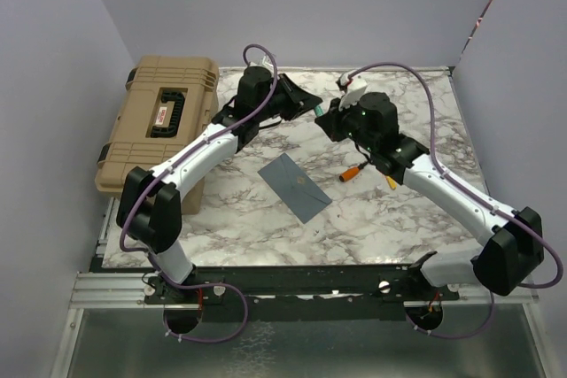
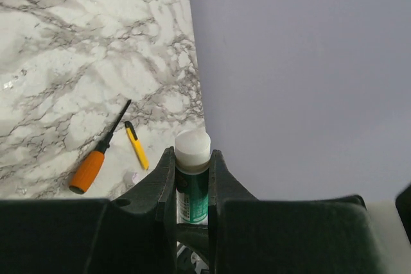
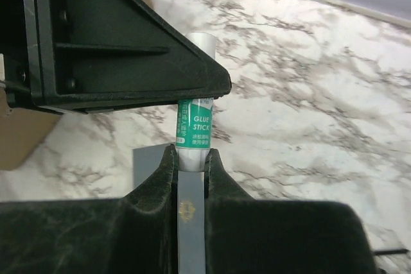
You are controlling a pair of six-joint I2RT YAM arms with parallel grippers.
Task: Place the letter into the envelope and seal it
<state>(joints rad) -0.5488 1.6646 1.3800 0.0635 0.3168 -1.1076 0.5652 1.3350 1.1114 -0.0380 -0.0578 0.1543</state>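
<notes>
Diagonally on the marble tabletop point(image 1: 248, 219), a flat slate-blue envelope point(image 1: 295, 186).

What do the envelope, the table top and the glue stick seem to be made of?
Envelope: matte grey-blue paper, thin and flat, with a folded flap.
Table top: veined marble look; stone or laminate, unclear.
Glue stick: smooth plastic tube with a printed green label.

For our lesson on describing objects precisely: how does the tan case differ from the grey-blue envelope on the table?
Colour: the tan case is sandy brown, the envelope slate grey-blue.
Shape: the case is a bulky box, the envelope a flat sheet.
Place: the case sits at the left side of the table; the envelope lies near the middle, turned diagonally.
Shared: both are rectangular in outline.
</notes>
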